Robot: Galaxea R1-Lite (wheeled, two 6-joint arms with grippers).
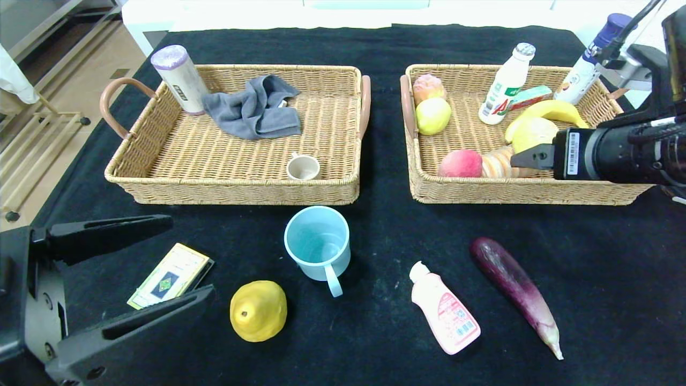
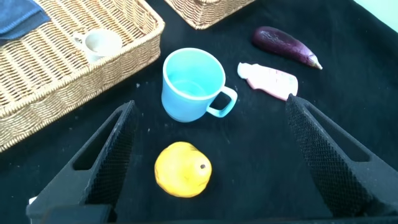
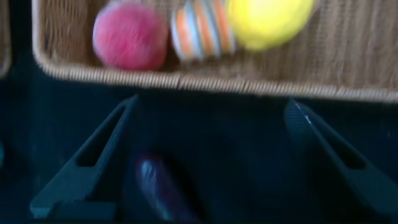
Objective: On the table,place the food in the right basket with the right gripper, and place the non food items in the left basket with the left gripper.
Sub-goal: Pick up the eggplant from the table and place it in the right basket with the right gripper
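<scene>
Left gripper, jaws released, hovers near the smooth, rounded yellow pear; right gripper gapes behind the slippery purple eggplant — grab mid-body.

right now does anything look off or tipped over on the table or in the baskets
The pink bottle lies on its side on the black cloth, not upright. In the left basket the small cup stands upright, and the grey cloth sits crumpled. Nothing looks spilled or broken.

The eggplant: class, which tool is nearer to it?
Right. The right tool hovers over the right basket's front edge, just behind the eggplant; the left tool is far across the table.
</scene>
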